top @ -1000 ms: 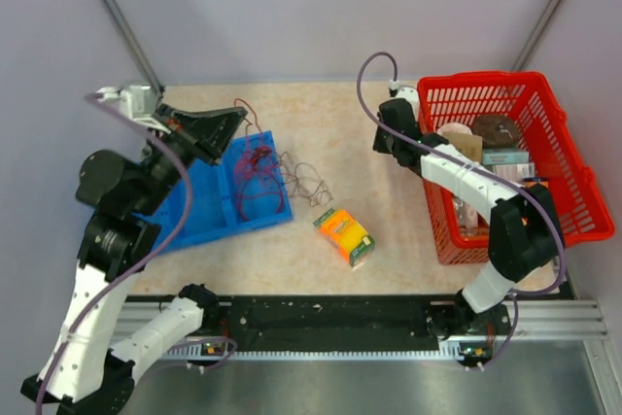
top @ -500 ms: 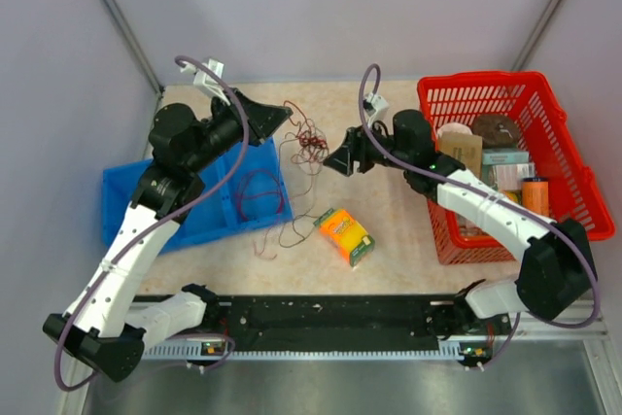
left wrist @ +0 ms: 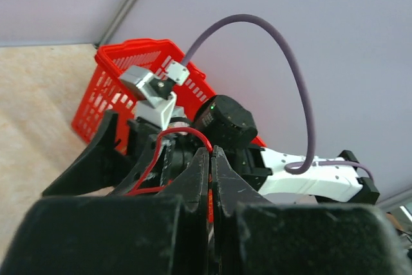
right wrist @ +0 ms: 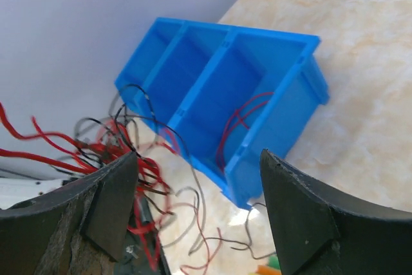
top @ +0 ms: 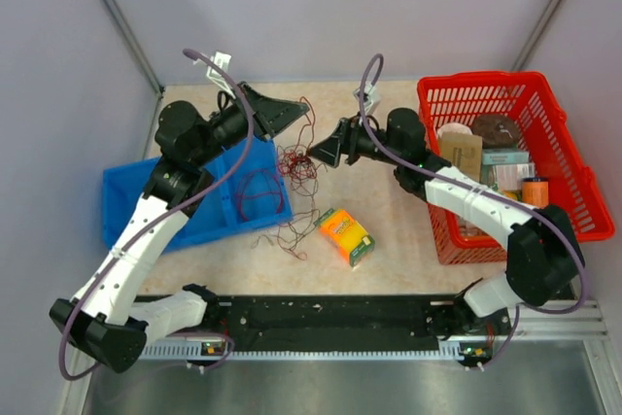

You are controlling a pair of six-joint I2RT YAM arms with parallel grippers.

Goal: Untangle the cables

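The cables (top: 296, 157) hang as a dark red and blackish clump above the table (top: 398, 216), between the two grippers, with loose strands trailing down beside the blue bin (top: 199, 211), which holds a red coil. The left gripper (left wrist: 210, 156) is pressed together on a red strand. The right gripper (right wrist: 198, 159) is spread wide, the clump against one finger. An orange box (top: 343, 235) lies nearby, and a red basket (top: 486, 94) stands at the right.

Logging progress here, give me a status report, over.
Left claw shut on red cable. Right claw open at the clump. One red loop in the blue bin.
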